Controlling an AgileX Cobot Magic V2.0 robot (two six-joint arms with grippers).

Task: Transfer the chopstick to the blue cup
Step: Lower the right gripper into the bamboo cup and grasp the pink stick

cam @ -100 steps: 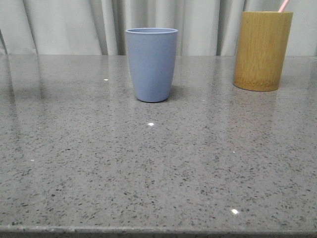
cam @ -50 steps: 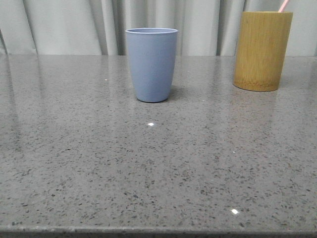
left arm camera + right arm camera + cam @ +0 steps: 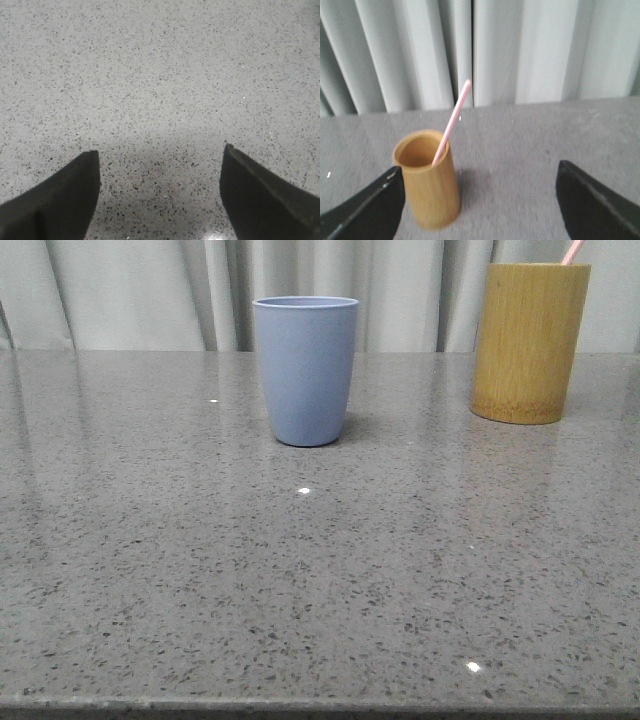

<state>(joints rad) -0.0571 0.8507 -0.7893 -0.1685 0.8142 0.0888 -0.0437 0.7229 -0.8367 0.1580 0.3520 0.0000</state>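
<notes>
Step in hand: approach, nothing grasped yet. The chopstick (image 3: pixel 451 123) stands tilted in the bamboo cup (image 3: pixel 426 180), at 2 o'clock on the tabletop (image 3: pixel 320 570) from the blue cup (image 3: pixel 305 370). Right gripper (image 3: pixel 480 200) is wide open and empty, chopstick ahead at its 11 o'clock. Left gripper (image 3: pixel 160 185) is open, empty over bare tabletop. Next move likely needs the right gripper to close in on the stick's upper end.

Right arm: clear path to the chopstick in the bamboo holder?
Probably yes. The right hand is open, and the chopstick leans out above the bamboo holder rim with nothing between them.
</notes>
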